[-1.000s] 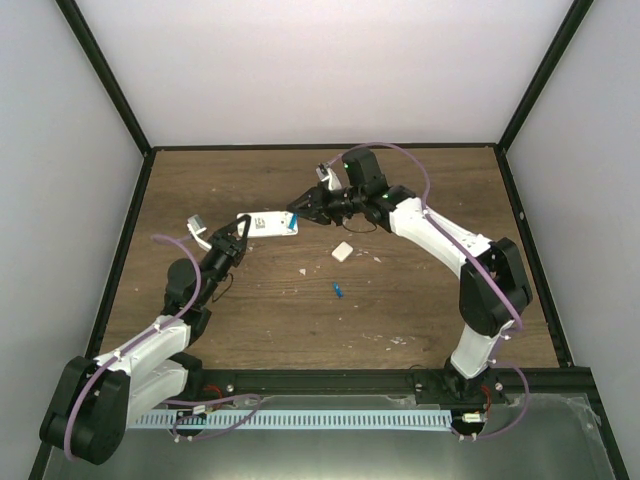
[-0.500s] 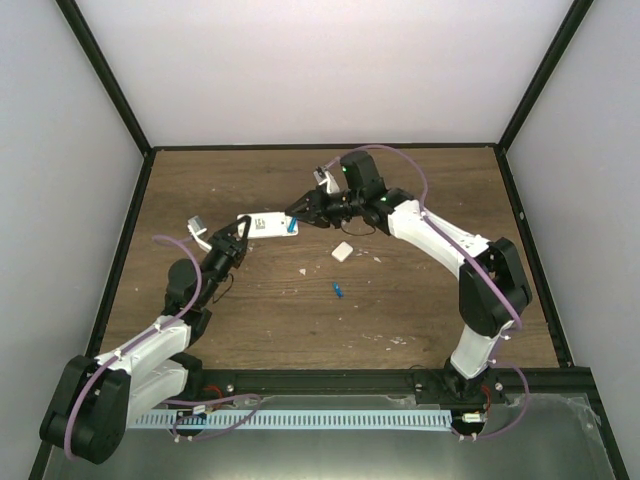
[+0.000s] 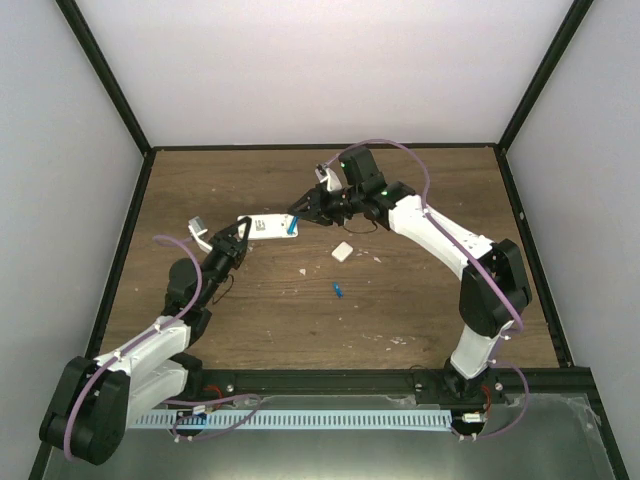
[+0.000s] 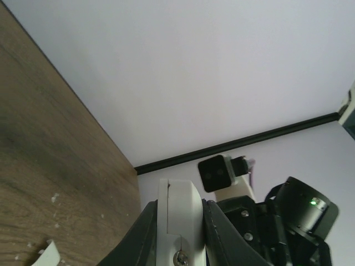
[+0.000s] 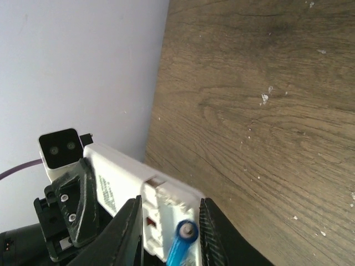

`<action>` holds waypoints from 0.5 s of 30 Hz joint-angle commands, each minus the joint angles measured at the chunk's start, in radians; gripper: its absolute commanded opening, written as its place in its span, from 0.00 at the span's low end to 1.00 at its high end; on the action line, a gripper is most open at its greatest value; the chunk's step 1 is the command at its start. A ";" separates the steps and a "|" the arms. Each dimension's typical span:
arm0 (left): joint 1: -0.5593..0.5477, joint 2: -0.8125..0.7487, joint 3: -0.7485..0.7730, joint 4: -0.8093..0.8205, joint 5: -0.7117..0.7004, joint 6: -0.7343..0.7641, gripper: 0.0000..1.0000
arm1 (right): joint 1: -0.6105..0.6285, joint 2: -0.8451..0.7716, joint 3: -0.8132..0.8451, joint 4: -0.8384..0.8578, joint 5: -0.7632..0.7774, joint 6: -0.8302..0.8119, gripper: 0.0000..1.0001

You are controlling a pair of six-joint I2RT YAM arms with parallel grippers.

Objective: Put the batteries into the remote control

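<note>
1. White plastic remote control [image 3: 270, 225]: a slim rectangular handset held above the table, left of centre towards the far side. In the right wrist view its back faces the camera, with small grey print and an open battery bay at the end nearer that camera [image 5: 127, 177]. In the left wrist view it shows edge-on, as a narrow white slab [image 4: 180, 213].
2. Left gripper [image 3: 240, 235]: closed tight on the remote control's left end, one dark finger pressed to each broad face.
3. Right gripper [image 3: 300, 215]: jaws narrowly parted around a battery at the remote control's right end.
4. Blue battery [image 5: 180, 244]: a tiny cylinder with a rounded metal tip, standing between the right fingers at the mouth of the bay.
5. Second battery [image 3: 338, 289]: blue, lying loose on the table, well apart from both grippers.
6. White square cover piece [image 3: 342, 251]: lies flat on the table between the remote control and the second battery.
7. Brown wood-grain table [image 3: 420, 290]: scattered with pale specks.
</note>
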 commanded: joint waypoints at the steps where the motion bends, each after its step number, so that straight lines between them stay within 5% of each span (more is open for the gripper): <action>1: -0.001 -0.002 0.020 -0.035 -0.010 0.035 0.00 | 0.012 -0.009 0.075 -0.042 0.007 -0.039 0.21; 15: 0.000 -0.007 0.024 -0.053 -0.021 0.039 0.00 | 0.026 0.019 0.147 -0.194 0.118 -0.107 0.23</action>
